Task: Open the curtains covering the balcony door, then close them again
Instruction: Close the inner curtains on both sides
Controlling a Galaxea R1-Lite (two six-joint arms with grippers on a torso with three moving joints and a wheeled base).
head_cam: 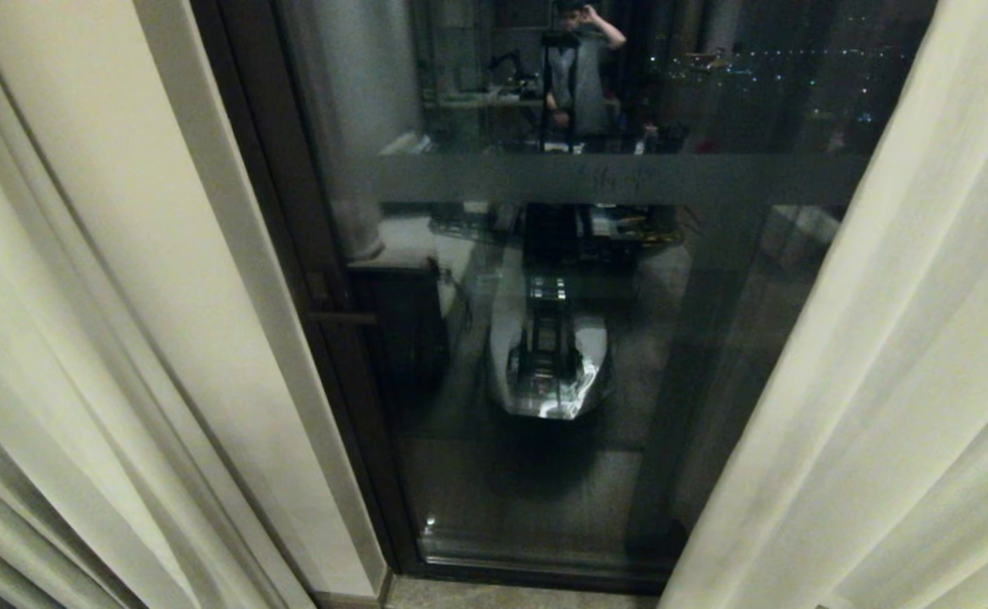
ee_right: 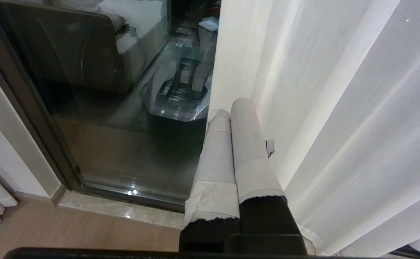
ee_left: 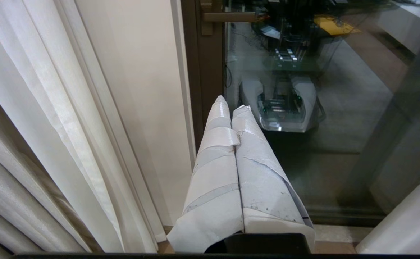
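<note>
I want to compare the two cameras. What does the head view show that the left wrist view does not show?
Only the head view shows the frosted band across the glass and a person's reflection above it. Only the left wrist view shows the left gripper, shut and holding nothing. Both show the balcony door uncovered, the left curtain pulled aside, and the door handle.

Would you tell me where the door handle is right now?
In the head view, the door handle sits on the balcony door's dark left frame, beside the cream wall.
</note>
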